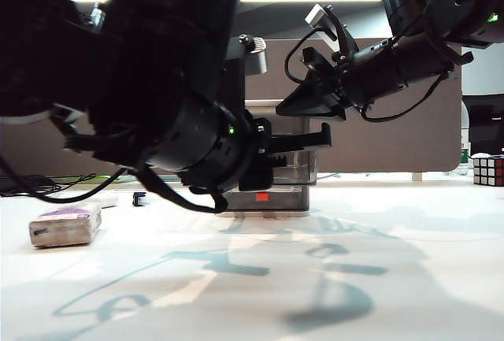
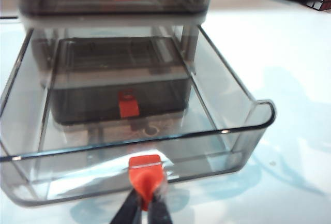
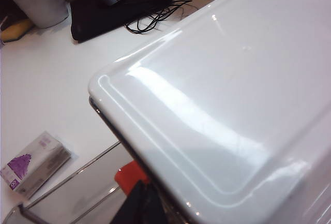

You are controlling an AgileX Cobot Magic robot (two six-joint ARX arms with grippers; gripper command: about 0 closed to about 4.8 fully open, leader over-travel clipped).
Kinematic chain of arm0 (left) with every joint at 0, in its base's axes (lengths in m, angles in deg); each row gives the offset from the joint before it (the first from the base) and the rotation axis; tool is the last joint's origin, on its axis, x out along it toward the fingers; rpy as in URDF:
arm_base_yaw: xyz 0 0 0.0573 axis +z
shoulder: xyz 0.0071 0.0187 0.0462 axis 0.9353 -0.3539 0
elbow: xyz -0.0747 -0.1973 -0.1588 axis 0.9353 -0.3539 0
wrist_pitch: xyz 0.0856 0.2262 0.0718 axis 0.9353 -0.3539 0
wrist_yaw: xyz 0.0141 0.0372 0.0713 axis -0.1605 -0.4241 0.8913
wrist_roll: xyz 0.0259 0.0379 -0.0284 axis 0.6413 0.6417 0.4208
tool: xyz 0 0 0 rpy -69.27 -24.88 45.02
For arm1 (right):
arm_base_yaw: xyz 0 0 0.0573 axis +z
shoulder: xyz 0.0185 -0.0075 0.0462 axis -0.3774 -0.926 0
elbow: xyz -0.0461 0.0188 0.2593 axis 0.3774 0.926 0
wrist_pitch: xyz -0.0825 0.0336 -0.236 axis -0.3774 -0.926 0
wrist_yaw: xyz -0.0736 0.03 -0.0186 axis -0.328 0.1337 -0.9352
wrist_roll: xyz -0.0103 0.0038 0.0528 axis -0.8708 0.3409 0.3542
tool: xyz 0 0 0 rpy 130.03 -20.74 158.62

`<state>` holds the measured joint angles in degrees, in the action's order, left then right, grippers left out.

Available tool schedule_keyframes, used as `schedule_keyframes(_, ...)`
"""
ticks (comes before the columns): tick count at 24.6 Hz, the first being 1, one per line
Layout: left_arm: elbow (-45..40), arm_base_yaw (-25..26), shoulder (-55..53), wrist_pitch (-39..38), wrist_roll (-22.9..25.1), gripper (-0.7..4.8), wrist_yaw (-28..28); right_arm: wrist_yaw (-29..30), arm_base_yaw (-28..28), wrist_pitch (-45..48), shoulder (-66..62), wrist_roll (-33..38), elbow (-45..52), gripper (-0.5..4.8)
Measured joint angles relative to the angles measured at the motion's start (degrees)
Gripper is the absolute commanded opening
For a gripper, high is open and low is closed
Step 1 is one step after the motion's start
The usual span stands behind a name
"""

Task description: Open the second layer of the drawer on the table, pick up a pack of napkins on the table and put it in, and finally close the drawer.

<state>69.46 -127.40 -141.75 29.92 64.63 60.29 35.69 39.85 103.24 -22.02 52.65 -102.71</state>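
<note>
Smoky second layer (image 2: 129, 151) stands out; left gripper (image 2: 145, 208) fingers pinch its tab (image 2: 146, 169); right gripper (image 1: 311, 105) fingers visible, shut on nothing.

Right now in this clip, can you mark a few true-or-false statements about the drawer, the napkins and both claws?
1. The smoky translucent middle drawer tray is pulled out of the white three-tier cabinet. True.
2. The left claw is open and clear of the drawer. False: it is shut on the middle tray's red-orange tab.
3. The whitish pack of napkins with a purple top lies inside the open tray. False: it lies on the white table, off to the left of the cabinet in the exterior view.
4. The open tray looks empty. True.
5. The right claw holds the napkins. False: it hangs above the cabinet, holding nothing visible.
</note>
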Motion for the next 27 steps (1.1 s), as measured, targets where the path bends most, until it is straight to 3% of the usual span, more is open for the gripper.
schedule_keyframes(7, -2.01, -2.47, 1.22, -0.15, -1.66, -0.06, 1.77, 0.04, 0.02, -0.02, 0.0, 0.0, 0.0, -0.05)
schedule_keyframes(13, -2.08, -4.17, 3.26, -5.18, -2.32, -0.02, 2.32, 0.0, 0.02, -0.28, 0.0, 0.0, -0.02, -0.05)
schedule_keyframes(15, -2.14, -5.01, 4.07, -7.23, -2.54, 1.27, 2.25, -0.04, 0.0, -0.31, 0.0, 0.0, -0.02, -0.05)
schedule_keyframes(16, -2.14, -5.07, 5.11, -8.76, -3.15, 1.6, 2.38, 0.0, 0.0, -0.31, 0.0, 0.0, -0.02, -0.05)
schedule_keyframes(21, -2.45, -8.79, 16.96, -27.43, -3.61, 1.62, 3.98, 0.48, -0.04, -1.95, 0.0, 0.0, -0.04, -0.05)
schedule_keyframes(27, -2.95, -8.07, 31.08, -50.47, -2.67, 1.61, 6.19, 3.26, -0.02, -2.71, 0.0, 0.0, -0.04, -0.05)
